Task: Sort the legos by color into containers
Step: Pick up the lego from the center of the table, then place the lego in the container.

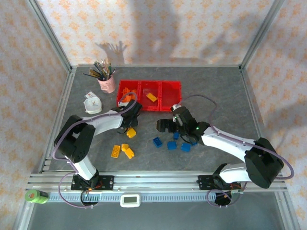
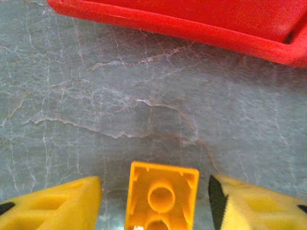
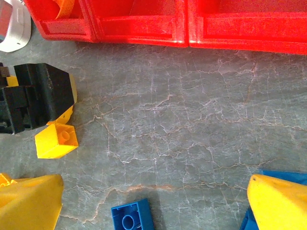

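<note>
The three joined red containers (image 1: pixel 169 90) stand at the back centre; the left bin holds an orange piece (image 1: pixel 127 98) and the middle bin a yellow brick (image 1: pixel 152 97). My left gripper (image 2: pixel 156 206) is open astride a yellow lego (image 2: pixel 161 199) lying studs-down, with a gap on each side. In the top view this lego (image 1: pixel 131 132) sits just in front of the bins. My right gripper (image 3: pixel 153 206) is open wide above the table, with a blue lego (image 3: pixel 132 218) lying below its fingers. Several blue legos (image 1: pixel 171 144) lie beside it.
Three more yellow-orange bricks (image 1: pixel 122 151) lie near the left front. A pink cup of brushes (image 1: pixel 107 82) and a white timer (image 1: pixel 92 103) stand left of the bins. The red bin wall (image 2: pixel 192 26) is close ahead of the left gripper.
</note>
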Available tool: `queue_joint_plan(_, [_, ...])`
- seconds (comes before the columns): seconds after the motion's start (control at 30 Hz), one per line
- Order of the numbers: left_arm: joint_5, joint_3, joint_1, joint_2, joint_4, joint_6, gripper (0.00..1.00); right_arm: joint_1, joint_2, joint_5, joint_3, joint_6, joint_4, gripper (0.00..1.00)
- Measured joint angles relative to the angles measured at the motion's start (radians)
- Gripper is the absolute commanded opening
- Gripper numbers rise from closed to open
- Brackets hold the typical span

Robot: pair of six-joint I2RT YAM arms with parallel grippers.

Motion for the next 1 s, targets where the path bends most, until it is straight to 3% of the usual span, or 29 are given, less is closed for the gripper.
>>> queue_joint_plan(0.3, [0.010, -0.013, 0.005, 0.029, 0.033, -0.001, 0.33, 0.000, 0.024, 0.000, 0.000, -0.001, 0.011, 0.98])
queue_joint_plan(0.67, [-0.002, 0.049, -0.047, -0.107, -0.049, 0.000, 0.31, -0.031, -0.062, 0.035, 0.000, -0.001, 0.010, 1.00])
queue_joint_plan(0.87, [-0.002, 0.226, -0.092, -0.122, -0.069, 0.015, 0.31, -0.126, -0.107, 0.053, 0.000, -0.001, 0.010, 1.00])
queue_joint_plan(1.0, [-0.002, 0.403, -0.092, -0.021, -0.067, 0.034, 0.31, -0.152, -0.106, 0.056, 0.000, -0.001, 0.013, 1.00])
